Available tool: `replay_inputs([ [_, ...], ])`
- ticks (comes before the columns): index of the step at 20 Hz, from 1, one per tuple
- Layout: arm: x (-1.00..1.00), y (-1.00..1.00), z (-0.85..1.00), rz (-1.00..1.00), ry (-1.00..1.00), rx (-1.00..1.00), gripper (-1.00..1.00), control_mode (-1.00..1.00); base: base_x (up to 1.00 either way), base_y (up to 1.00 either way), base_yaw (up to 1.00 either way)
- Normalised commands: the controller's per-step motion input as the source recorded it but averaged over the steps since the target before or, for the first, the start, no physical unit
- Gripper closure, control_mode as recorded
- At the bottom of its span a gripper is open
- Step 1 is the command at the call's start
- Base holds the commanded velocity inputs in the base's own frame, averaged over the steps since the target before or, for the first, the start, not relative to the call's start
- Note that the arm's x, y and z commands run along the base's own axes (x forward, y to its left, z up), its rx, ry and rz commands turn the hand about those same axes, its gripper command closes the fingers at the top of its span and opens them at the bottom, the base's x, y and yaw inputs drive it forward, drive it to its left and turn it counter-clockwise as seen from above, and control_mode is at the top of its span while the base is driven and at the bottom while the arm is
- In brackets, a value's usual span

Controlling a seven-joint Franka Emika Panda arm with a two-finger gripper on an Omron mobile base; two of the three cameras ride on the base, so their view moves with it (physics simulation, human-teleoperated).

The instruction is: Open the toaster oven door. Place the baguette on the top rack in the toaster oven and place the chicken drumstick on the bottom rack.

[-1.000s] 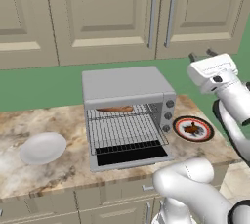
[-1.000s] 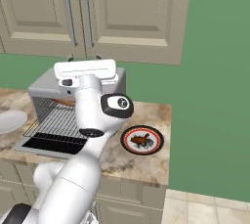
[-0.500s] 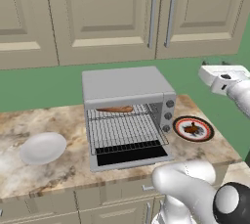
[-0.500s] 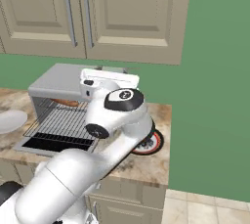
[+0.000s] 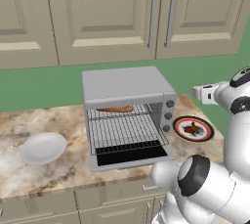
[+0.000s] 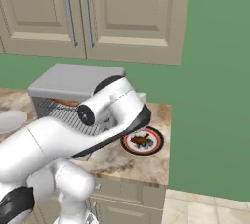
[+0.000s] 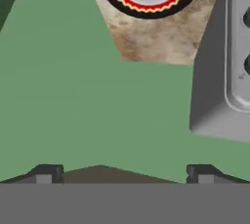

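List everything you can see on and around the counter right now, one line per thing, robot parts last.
toaster oven: one, silver-grey, middle of the counter
toaster oven door: one, silver frame with black glass, folded down open at the front
racks: silver wire, inside the open oven
baguette: one, brown, lying on the top rack at the back
chicken drumstick: one, dark reddish-brown, on the rimmed plate
rimmed plate: one, white with red and black rim, right of the oven
plain plate: one, white, left of the oven
counter: one, mottled beige stone
wall cabinets: beige, above the counter
wall: green
claw: one, dark tips, open, holding nothing, facing the wall beside the oven
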Motion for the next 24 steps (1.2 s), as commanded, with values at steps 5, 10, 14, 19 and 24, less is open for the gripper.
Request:
replay_inputs([
  [5,0.00,-0.30,-0.19,-0.15,0.76,-0.22,-1.00,-1.00,0.00,0.00,0.00],
  [10,0.00,-0.21,-0.19,-0.07,0.78,-0.08,-1.00,-1.00,0.00,0.00,0.00],
  [14,0.00,-0.20,-0.20,-0.02,0.74,0.02,-1.00,-1.00,0.00,0.00,0.00],
  [19,-0.03,-0.08,-0.06,0.00,0.51,0.17,-1.00,-1.00,0.00,0.00,0.00],
  [24,0.00,0.01,0.00,0.04,0.29,0.20,-1.00,-1.00,0.00,0.00,0.00],
])
